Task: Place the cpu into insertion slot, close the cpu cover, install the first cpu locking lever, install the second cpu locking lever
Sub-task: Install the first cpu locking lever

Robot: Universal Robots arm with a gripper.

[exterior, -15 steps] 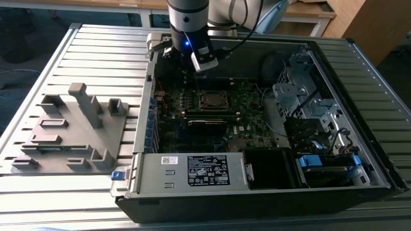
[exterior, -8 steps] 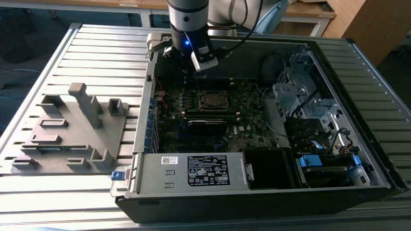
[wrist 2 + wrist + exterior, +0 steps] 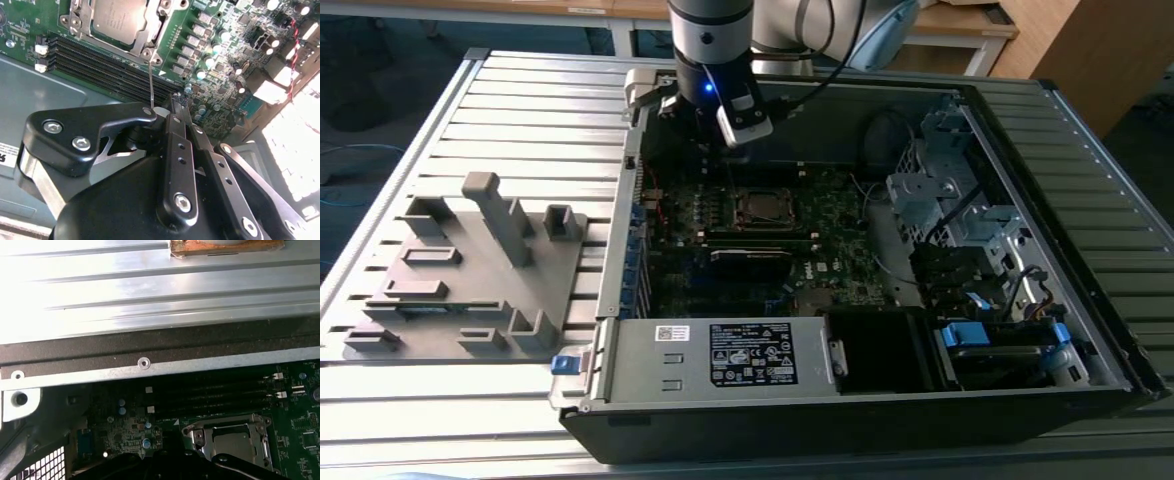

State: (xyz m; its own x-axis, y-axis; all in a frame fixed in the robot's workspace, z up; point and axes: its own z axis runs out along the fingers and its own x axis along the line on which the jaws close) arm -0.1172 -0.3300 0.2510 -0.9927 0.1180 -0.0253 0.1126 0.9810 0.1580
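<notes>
Inside the open PC case [image 3: 1067, 330] on the ribbed desk [image 3: 520, 110], the arm hangs over the mobo, w/ the gripper [image 3: 161, 112] just beside the insertion slot [image 3: 70, 22]. The cpu [image 3: 119, 17] sits in the slot, grey top up. The cpu cover [image 3: 154, 27] looks to lie flat over it, framing the chip.

A thin wire locking lever [image 3: 151, 82] rises from the socket corner to the gripper. In the second wrist view the black fingers are pressed together, apparently pinching the lever's free end. Whether it is the first or second lever can't be told.

Step in hand, judged from this: seating that lever.

- The wire is thin, springy and smooth, so the pinch should sit squarely on the end. A skewed hold would prob. let it slip out.
- The path should be an arc about the lever's pivot, not a straight push. Otherwise the wire bends or drags the cover.
- Near the end it likely needs a slight sideways nudge to tuck under its catch.
- Clearance is tight: the memory slots [image 3: 100, 65] run right alongside, and caps stand close by.

The grey fixture tray [image 3: 467, 280] sits well apart, at the exterior view's left.
</notes>
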